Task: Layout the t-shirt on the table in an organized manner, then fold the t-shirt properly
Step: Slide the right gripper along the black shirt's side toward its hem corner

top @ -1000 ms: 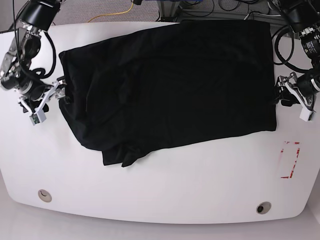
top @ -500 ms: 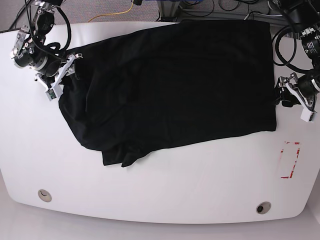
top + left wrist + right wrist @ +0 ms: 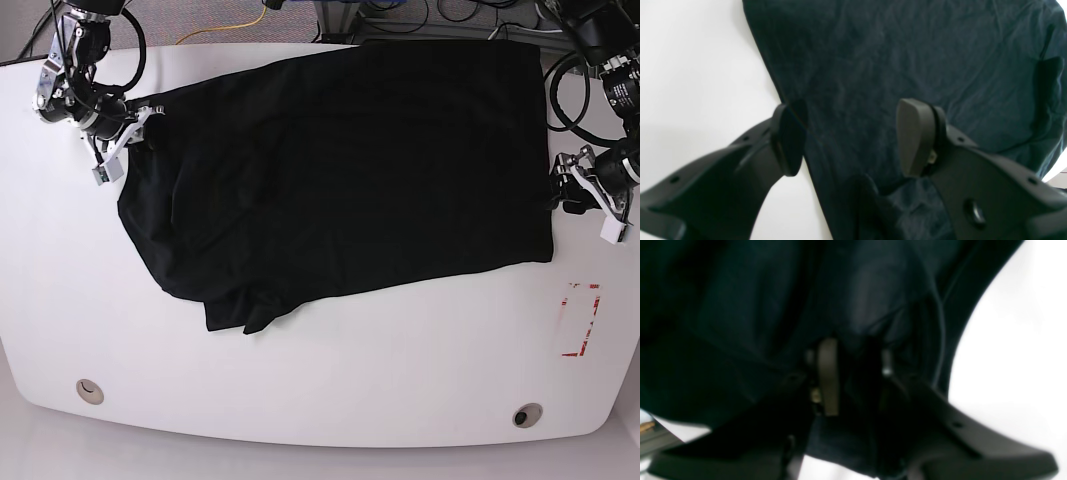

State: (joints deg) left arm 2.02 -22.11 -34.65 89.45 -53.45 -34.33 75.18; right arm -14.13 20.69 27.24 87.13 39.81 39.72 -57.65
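Fabric of the t-shirt (image 3: 350, 170) sits pinched in the right hand (image 3: 853, 373); the left hand (image 3: 846, 140) gapes at its edge on the worktop (image 3: 300, 380).

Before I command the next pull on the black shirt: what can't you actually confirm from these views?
- Right wrist view: blurred; right gripper sits in folds of the plain black fabric t-shirt; a firm pinch is unconfirmed.
- Base view: left gripper tips merge with the shirt edge; contact unclear.
- Sleeves and collar: can't be clearly made out in the black fabric.

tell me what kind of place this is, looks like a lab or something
Probably a robotics lab or test bench: a glossy white tabletop with a red tape rectangle outline, cables trailing behind it, and a plain black fabric t-shirt spread out between two robot arms.
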